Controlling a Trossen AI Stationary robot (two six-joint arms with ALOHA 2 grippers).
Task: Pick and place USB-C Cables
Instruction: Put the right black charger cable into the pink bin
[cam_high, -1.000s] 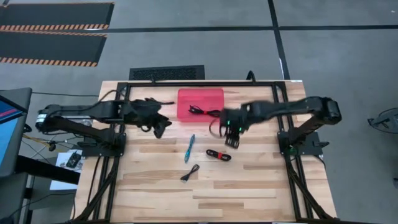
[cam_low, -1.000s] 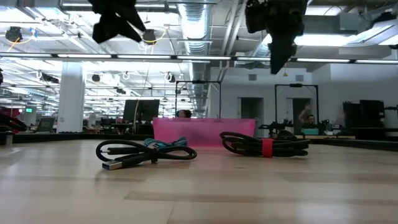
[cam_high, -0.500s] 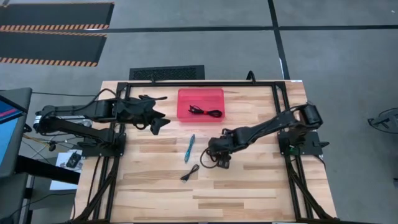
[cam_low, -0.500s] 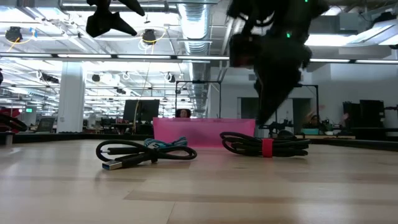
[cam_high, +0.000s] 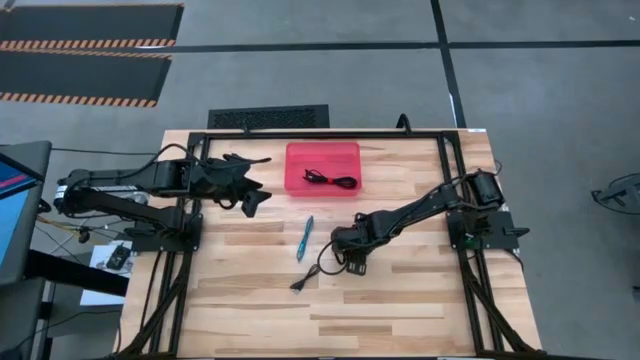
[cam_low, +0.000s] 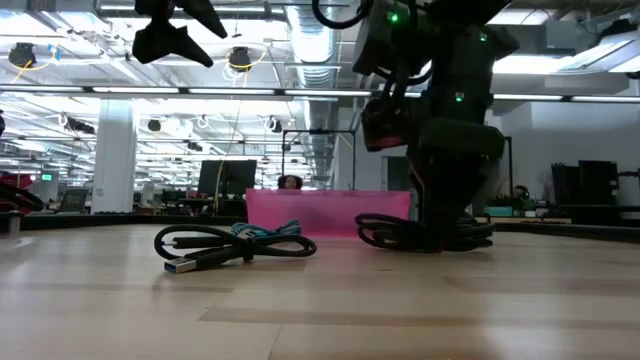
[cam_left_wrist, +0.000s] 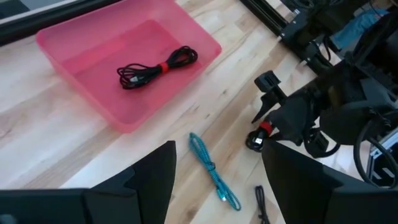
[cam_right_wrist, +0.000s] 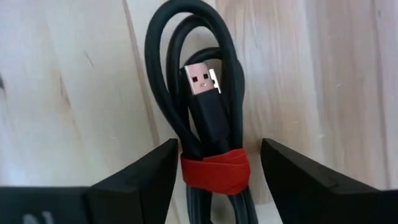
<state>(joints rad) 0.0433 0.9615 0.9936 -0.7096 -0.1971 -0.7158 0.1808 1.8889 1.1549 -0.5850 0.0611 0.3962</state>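
Right gripper fingers are spread, one on each side of the black cable with the red tie; contact with the cable cannot be confirmed. The bundle lies flat on the tabletop between them, its USB plug facing up. In the high view the right gripper is down at the tabletop near centre, with its arm running off toward 2 o'clock to the base at the right edge. In the low view the gripper is seen lowered right onto the bundle, whose middle is hidden behind it.

Light blue cable is laid straight on the tabletop, just at 9 o'clock of the right gripper. A plain black cable is at about 7 o'clock of the gripper, close by. In the low view both overlap at the left, with the black one in front.

The red tray is set at the 12 o'clock edge of the tabletop, with another black cable with a red tie inside it, at the tray's right half. The same is shown in the left wrist view: tray with the bundle in it.

Left gripper is held above the tabletop at 10 o'clock of centre, well apart from all cables; its fingers are spread wide and nothing is held.
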